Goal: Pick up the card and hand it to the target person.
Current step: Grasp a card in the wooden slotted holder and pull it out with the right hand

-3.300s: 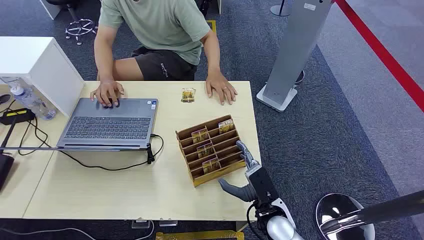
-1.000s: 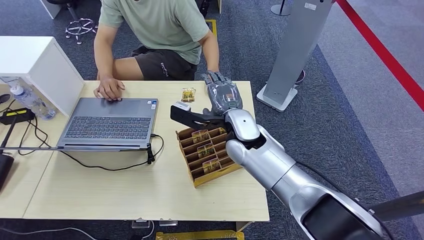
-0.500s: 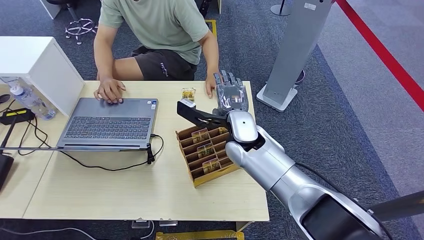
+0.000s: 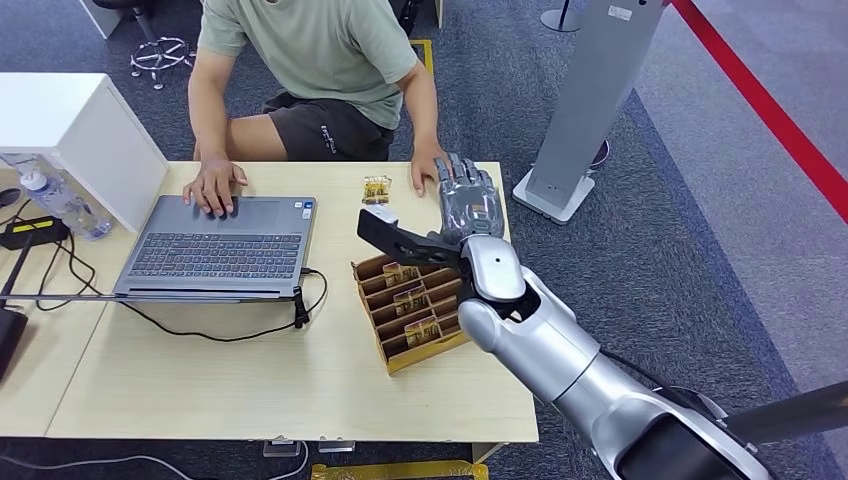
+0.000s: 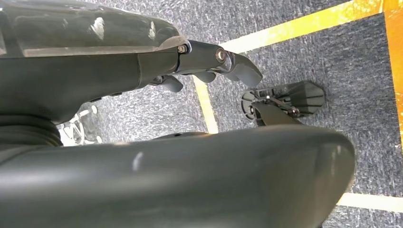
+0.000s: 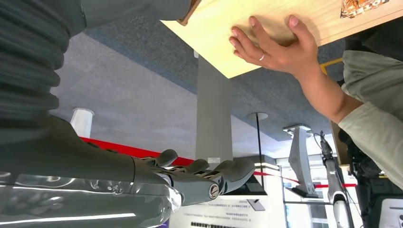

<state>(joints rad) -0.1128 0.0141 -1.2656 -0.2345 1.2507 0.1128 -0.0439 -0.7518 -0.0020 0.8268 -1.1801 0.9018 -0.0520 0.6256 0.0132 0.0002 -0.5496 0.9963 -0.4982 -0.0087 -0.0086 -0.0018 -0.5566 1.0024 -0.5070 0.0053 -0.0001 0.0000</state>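
1. Right hand (image 4: 466, 205) hovers over the desk's (image 4: 250, 385) far edge, fingers spread flat — holding nothing.
2. One card (image 4: 377, 189) lies on the desk beside the person's hand (image 4: 428, 172); others sit in the rack (image 4: 415, 302).
3. Left hand (image 5: 209, 59) hangs over carpet — grasp unclear.

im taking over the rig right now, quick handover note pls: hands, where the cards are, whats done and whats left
Right hand: raised over the table's far right part, fingers spread, holding nothing, next to the person's hand.
Left hand: hanging low above the carpet, fingers extended, holding nothing.
Cards: several stand in the cardboard rack; one card lies on the table in front of the person.
Done: no card is in either hand.
Left: likely grasp a card and hand it to the person.
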